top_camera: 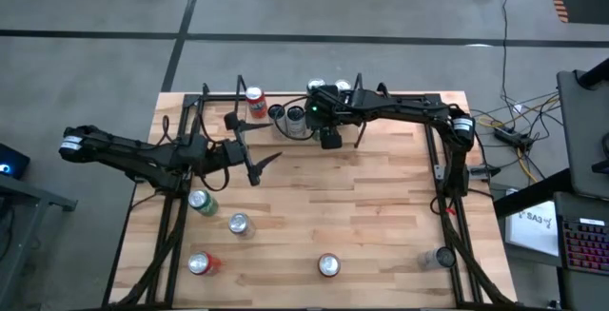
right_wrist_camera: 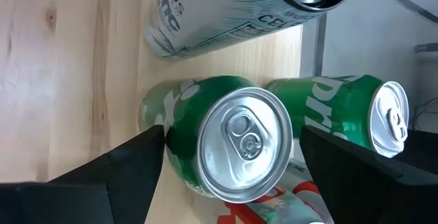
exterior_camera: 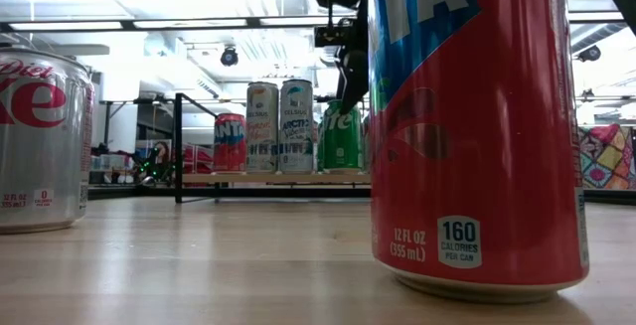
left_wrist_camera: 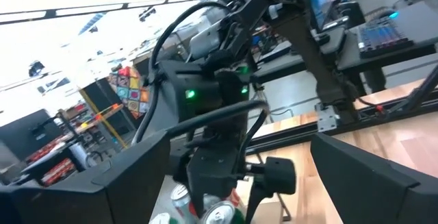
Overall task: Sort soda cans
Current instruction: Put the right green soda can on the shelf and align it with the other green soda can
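Along the far edge of the wooden worktop (top_camera: pixel 362 216) stands a cluster of soda cans (top_camera: pixel 290 116): a red can (top_camera: pixel 255 103) at its left end, then dark-topped tall cans, then green ones. The right pincer (top_camera: pixel 328 140) hangs directly over this cluster, its fingers spread wide and holding nothing; in the right wrist view a green can (right_wrist_camera: pixel 226 142) sits between the two dark fingers without touching either, a second green can (right_wrist_camera: pixel 342 111) just beside it and a tall pale can (right_wrist_camera: pixel 226 15) beyond. The left pincer (top_camera: pixel 259 164) hovers over bare wood nearer than the cluster and to its left, also wide open and empty. Well apart from the cluster, toward the near edge, five more cans stand scattered: a green one (top_camera: pixel 201 203), a silver one (top_camera: pixel 238 223), a red one (top_camera: pixel 201 264), a red one at the middle (top_camera: pixel 328 266), and a dark one (top_camera: pixel 442 257) at the right.
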